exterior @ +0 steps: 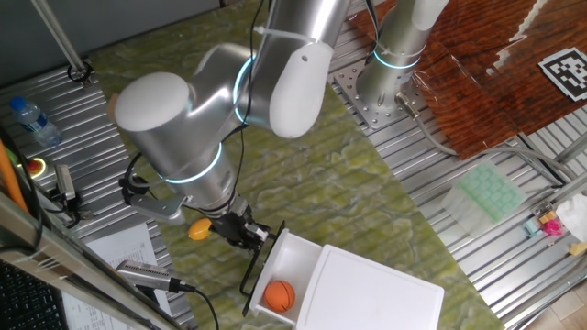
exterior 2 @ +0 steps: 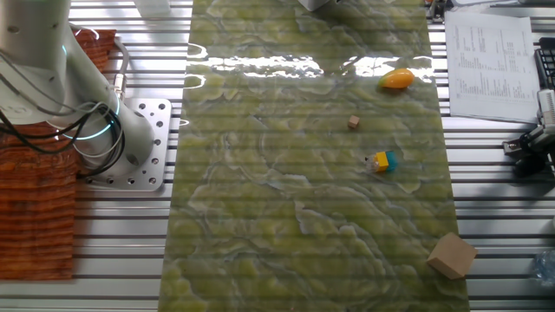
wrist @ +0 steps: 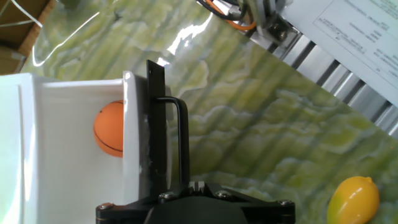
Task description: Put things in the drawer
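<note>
The white drawer [exterior: 286,259] stands pulled out of the white cabinet [exterior: 371,291], with the orange ball [exterior: 280,295] inside. In the hand view the ball [wrist: 109,129] lies behind the drawer front, by the black bar handle [wrist: 181,140]. My gripper [exterior: 260,236] sits at the handle's end; in the hand view my gripper [wrist: 195,185] has its pads closed together beside the bar, holding nothing I can see. The mango [exterior: 200,229] lies on the mat just behind the gripper and also shows in the hand view [wrist: 353,200]. The yellow-and-teal block [exterior 2: 381,161] and brown cube [exterior 2: 354,123] lie on the mat.
A water bottle [exterior: 35,119] lies at the far left on the slats. A pale green tray [exterior: 491,194] is at the right. A tan box [exterior 2: 451,255] sits at the mat's corner. Papers [exterior 2: 490,56] lie beside the mat. The arm's base [exterior 2: 130,143] stands off the mat.
</note>
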Motion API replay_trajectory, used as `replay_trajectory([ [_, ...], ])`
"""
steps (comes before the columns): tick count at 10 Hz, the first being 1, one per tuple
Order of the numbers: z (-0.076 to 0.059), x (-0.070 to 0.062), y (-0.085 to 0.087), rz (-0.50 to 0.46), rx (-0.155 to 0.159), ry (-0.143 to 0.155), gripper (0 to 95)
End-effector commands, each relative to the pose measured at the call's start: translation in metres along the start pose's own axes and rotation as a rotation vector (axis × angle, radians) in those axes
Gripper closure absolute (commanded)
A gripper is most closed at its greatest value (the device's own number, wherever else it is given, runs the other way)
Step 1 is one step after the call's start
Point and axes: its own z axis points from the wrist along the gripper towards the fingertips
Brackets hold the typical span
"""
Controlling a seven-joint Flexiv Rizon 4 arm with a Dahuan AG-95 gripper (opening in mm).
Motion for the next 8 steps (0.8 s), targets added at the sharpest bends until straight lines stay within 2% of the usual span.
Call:
replay_trajectory([
  [1, -0.001, 0.001, 0.004, 0.002, -0.016, -0.006, 95.0],
  [6, -0.007, 0.002, 0.016, -0.003, -0.055, -0.011, 95.0],
  [8, -0.010, 0.002, 0.018, -0.003, -0.063, 0.004, 95.0],
])
